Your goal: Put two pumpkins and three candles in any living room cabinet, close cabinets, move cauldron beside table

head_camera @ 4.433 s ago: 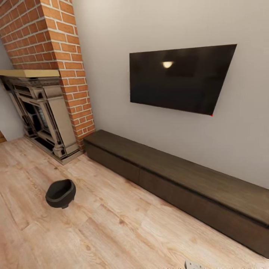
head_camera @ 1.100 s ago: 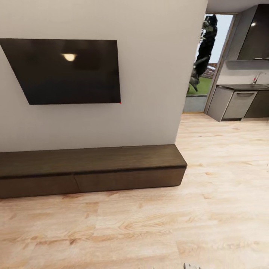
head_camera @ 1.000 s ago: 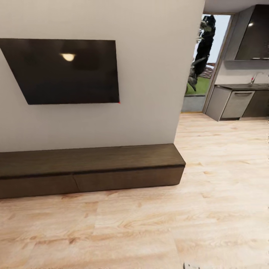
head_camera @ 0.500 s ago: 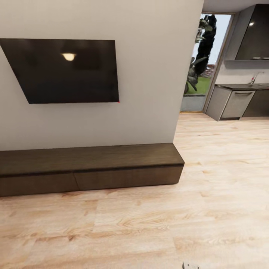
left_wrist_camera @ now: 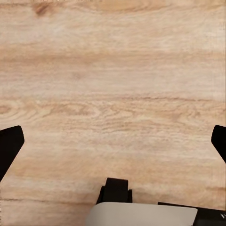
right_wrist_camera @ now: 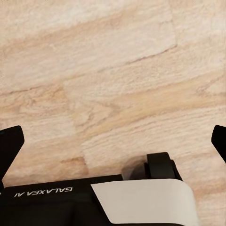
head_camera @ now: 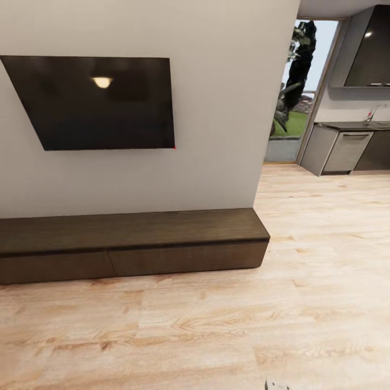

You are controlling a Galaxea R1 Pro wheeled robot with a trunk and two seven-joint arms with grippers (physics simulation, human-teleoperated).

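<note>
Where wall ends, cabinet (head_camera: pixel 162 246) (shut), floor (head_camera: pixel 216 325)

I face a plain pale wall (head_camera: pixel 216 108) with a dark TV (head_camera: pixel 97 103) hung on it; a ceiling light glints in its screen. Pale wood floor (head_camera: pixel 216 325) runs under me and on to the right, and my wrist cameras look down on the same boards (left_wrist_camera: pixel 113 94). Past the wall's end, a doorway (head_camera: pixel 295 92) opens on daylight, a dark plant and green grass. Right of that stands a kitchen: grey cupboards (head_camera: pixel 338 151) under a dark counter, and a dark upper unit (head_camera: pixel 374 49) above.
</note>
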